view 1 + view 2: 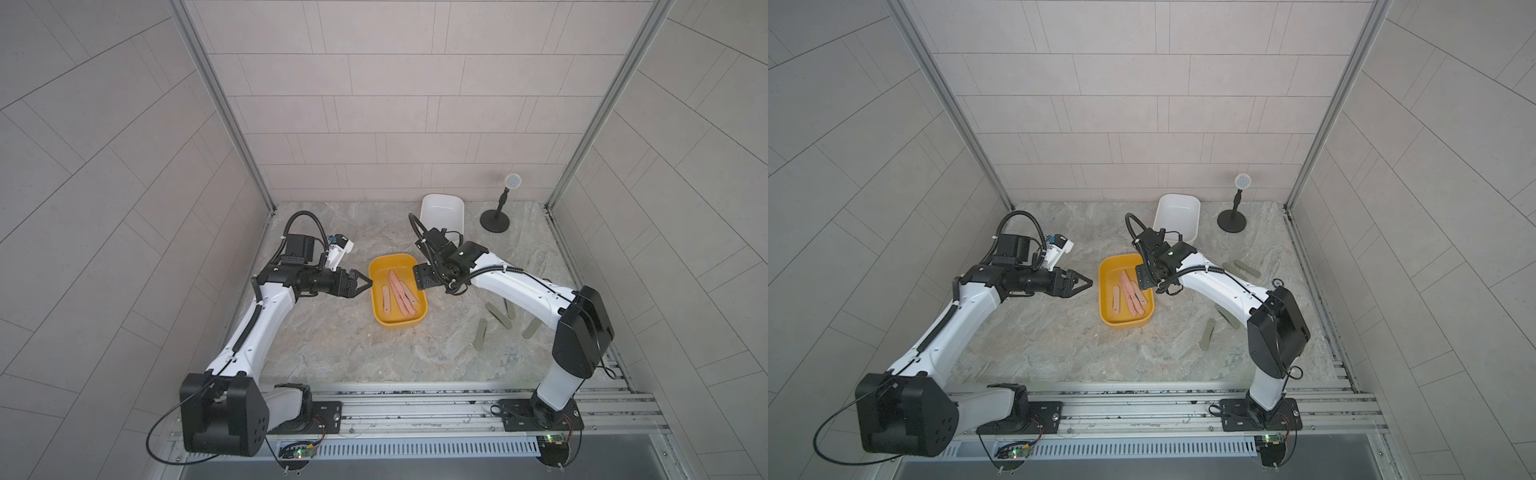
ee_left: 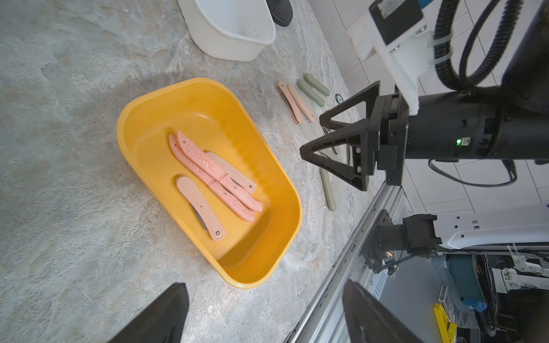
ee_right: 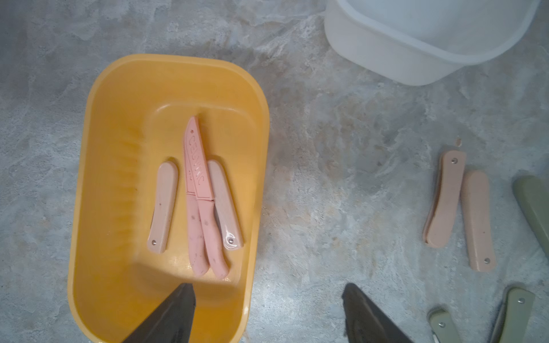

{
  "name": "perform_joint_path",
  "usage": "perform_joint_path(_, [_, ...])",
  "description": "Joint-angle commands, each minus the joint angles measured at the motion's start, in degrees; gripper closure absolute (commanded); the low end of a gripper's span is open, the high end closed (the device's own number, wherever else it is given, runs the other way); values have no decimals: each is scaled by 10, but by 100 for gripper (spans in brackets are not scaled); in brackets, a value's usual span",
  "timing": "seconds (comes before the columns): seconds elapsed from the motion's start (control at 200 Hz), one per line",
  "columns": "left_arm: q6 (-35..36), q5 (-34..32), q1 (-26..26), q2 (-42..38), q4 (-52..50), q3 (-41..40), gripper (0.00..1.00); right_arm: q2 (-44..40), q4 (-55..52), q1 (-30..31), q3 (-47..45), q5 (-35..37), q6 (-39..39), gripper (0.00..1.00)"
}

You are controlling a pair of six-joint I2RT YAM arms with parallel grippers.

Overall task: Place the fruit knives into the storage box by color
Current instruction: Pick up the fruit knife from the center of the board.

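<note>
Fruit knives [image 3: 197, 190]: four salmon-pink ones lie in the yellow storage box [image 3: 98, 193], with more pink knives [image 3: 445, 202] and the grey-green knives [image 1: 498, 314] out on the counter [image 1: 332, 345]. The white box [image 3: 386, 59] looks empty! Light, stiff, slick plastic, I'd say, so pinch one across its narrow middle. The right hand [image 2: 312, 135] hovers at the yellow box's rim, jaws wide, holding nothing. The left hand [image 1: 365, 284] waits alongside, spread and empty too.

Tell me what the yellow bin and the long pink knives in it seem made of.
The yellow bin looks like moulded plastic: smooth, slightly glossy, rounded corners. The long pink knives seem matte plastic, sheaths and speckled handles; raised lettering appears to read CERAMIC, so the hidden blades may be ceramic.
</note>
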Motion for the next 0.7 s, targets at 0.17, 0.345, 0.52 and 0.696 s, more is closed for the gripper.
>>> perform_joint_path(0.17, [4, 0, -19, 13, 7, 26, 12, -52, -11, -42, -43, 16, -7, 19])
perform_joint_path(0.345, [-4, 10, -32, 40, 3, 57, 12, -77, -12, -76, -78, 18, -8, 19])
perform_joint_path(0.52, [-27, 6, -55, 51, 30, 52, 12, -95, -12, -110, -112, 23, -8, 19])
perform_joint_path(0.696, [-26, 0, -68, 49, 38, 39, 12, -99, -12, -146, -137, 27, -14, 19])
